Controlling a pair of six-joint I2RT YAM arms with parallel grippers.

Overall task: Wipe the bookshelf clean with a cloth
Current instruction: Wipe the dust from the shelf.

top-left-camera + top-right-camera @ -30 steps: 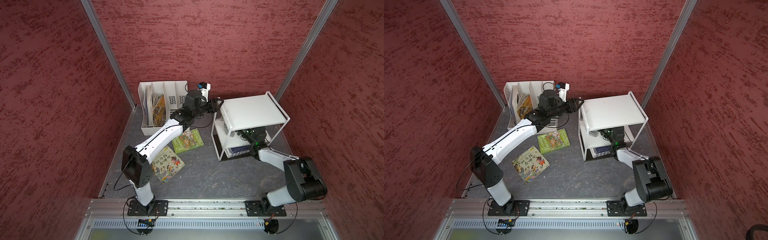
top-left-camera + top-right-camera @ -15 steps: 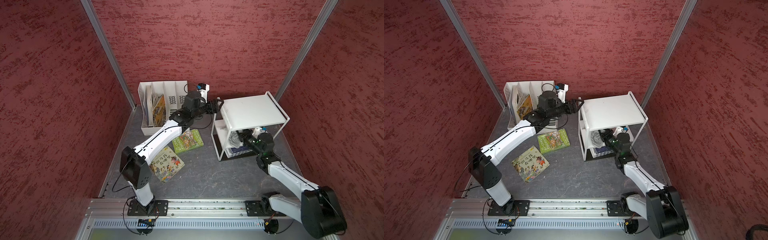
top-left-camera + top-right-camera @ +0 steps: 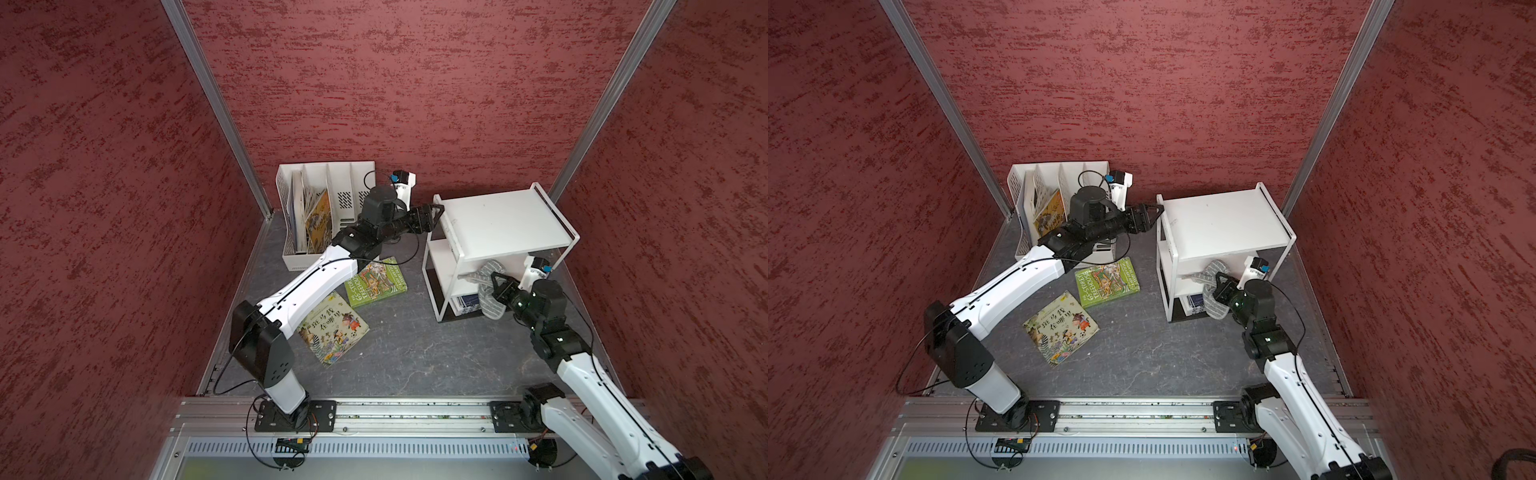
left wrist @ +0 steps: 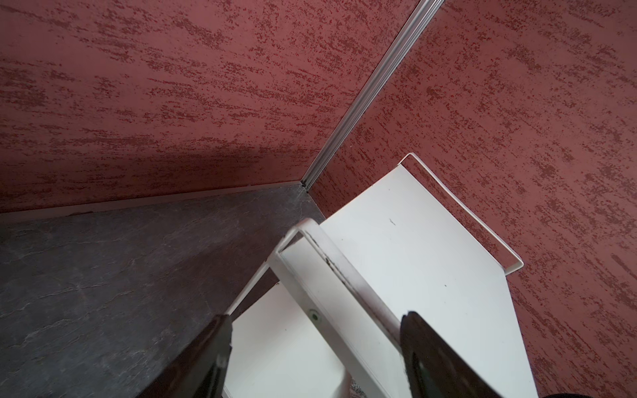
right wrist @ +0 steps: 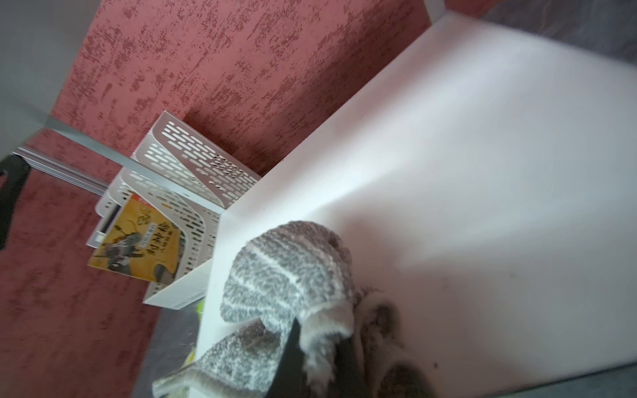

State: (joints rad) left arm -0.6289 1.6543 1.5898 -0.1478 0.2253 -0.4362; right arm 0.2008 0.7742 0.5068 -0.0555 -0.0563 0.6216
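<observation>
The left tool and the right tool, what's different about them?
The left tool is open, with one jaw on each side of the bookshelf's top edge. The right tool is shut on the grey cloth. The left tool is up at the top board, while the right tool is lower, under that board. Both are black, and both are at the bookshelf.

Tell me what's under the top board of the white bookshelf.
The grey cloth, pinched by the right gripper, drapes over the middle shelf's edge; something dark blue sits on the tier below. The bookshelf top board hides the rest.
</observation>
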